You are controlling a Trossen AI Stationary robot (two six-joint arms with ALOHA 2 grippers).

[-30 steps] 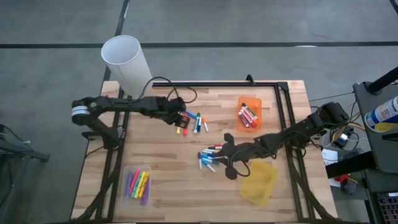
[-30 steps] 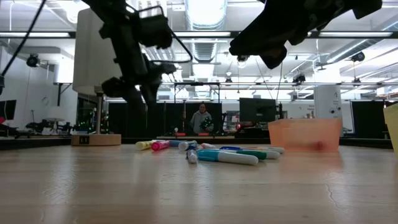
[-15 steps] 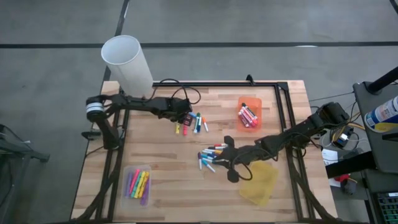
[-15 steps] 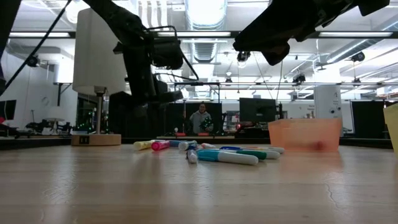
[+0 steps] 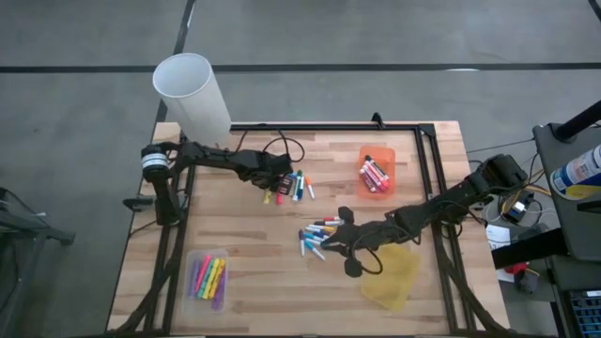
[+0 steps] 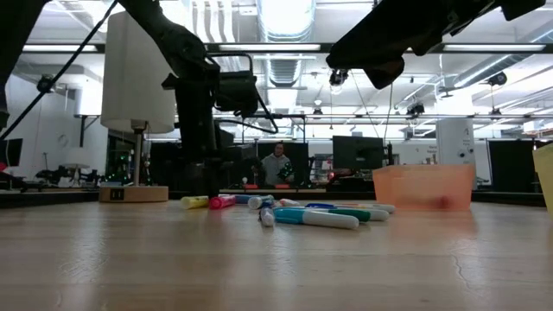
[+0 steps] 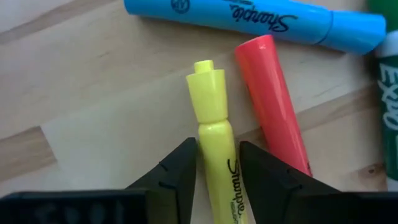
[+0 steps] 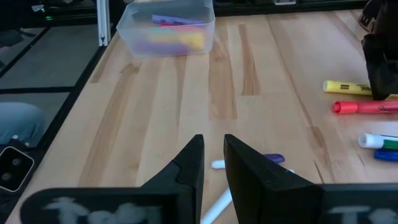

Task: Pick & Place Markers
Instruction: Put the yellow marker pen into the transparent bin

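Note:
Loose markers lie in two heaps on the wooden table, one far left [image 5: 299,185] and one in the middle [image 5: 317,237]. My left gripper [image 5: 275,184] points steeply down over the far-left heap. It is open, with a finger on either side of a yellow marker [image 7: 214,143] that lies flat beside a red one [image 7: 273,118] and a blue one [image 7: 249,18]. My right gripper [image 5: 349,246] hangs above the middle heap. It is open by a narrow gap [image 8: 213,155] with nothing between the fingers. My left gripper comes from above with its fingers [image 7: 180,168] across the yellow marker's barrel [image 7: 219,177], just behind the cap. The marker lies flat on the table. Whether the fingers touch it, I cannot tell.
An orange bin [image 5: 387,155] with red markers stands at the far right. A clear bin [image 5: 191,261] with yellow and pink markers stands near left, and a yellow bin [image 5: 392,275] near right. A white cylinder [image 5: 192,94] rises at the far left corner. A person stands in the room behind [image 6: 278,164].
My left gripper has come down onto the far-left heap, shifting slightly toward the table's right and tipping more steeply downward, until its fingers flank the yellow marker.

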